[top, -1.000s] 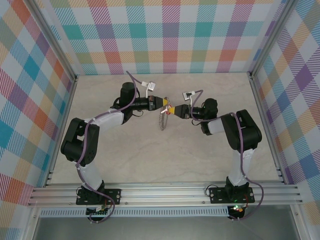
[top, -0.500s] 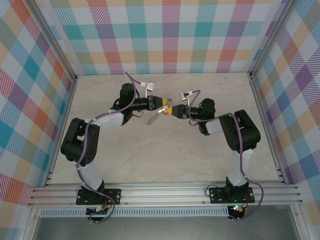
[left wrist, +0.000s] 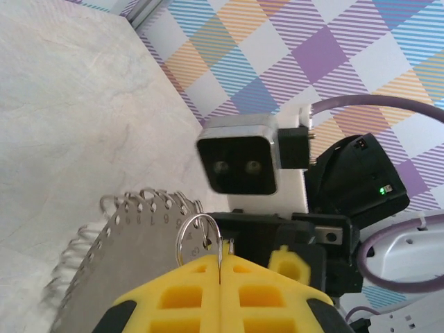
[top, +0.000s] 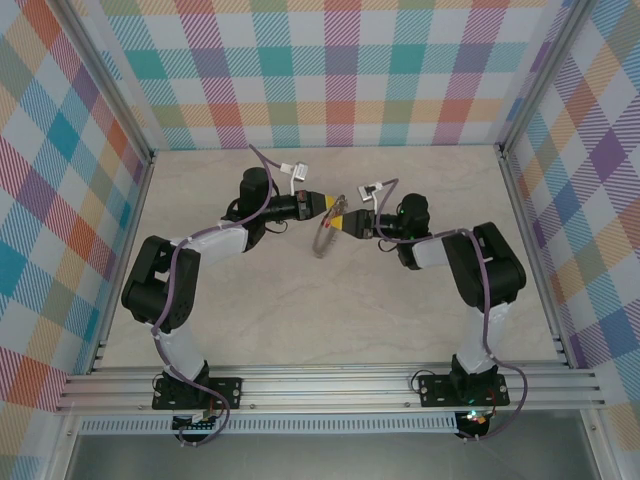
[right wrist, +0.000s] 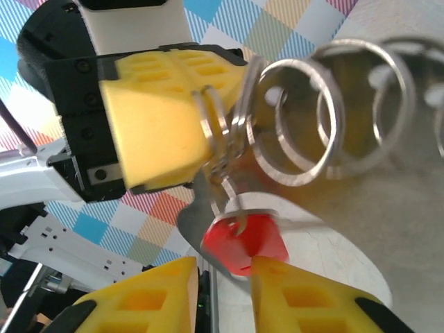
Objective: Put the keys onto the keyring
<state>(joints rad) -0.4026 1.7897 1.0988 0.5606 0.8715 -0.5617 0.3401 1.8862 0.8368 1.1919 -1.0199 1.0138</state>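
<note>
My left gripper [left wrist: 220,262] is shut on a small loop [left wrist: 199,237] of the keyring [left wrist: 128,260], whose rim of metal loops fans out to the left. From above, the left gripper [top: 328,206] and the right gripper [top: 343,222] meet tip to tip over the table's middle, with the keyring [top: 322,240] hanging below them. In the right wrist view the key's red head [right wrist: 244,243] hangs from a thin ring just above my right gripper [right wrist: 225,281]. That gripper's jaws stand apart, and the head touches the right fingertip [right wrist: 277,274]. The left gripper's fingers [right wrist: 156,121] sit close above.
The right arm's wrist camera block [left wrist: 239,163] faces the left gripper at close range. Plaid walls [top: 330,70] enclose the marble table [top: 300,320] on three sides. Cables [top: 268,160] loop off both wrists.
The keyring swung out to the left half a second ago and has now dropped back under the grippers. The right gripper stays pressed up near the left one.
</note>
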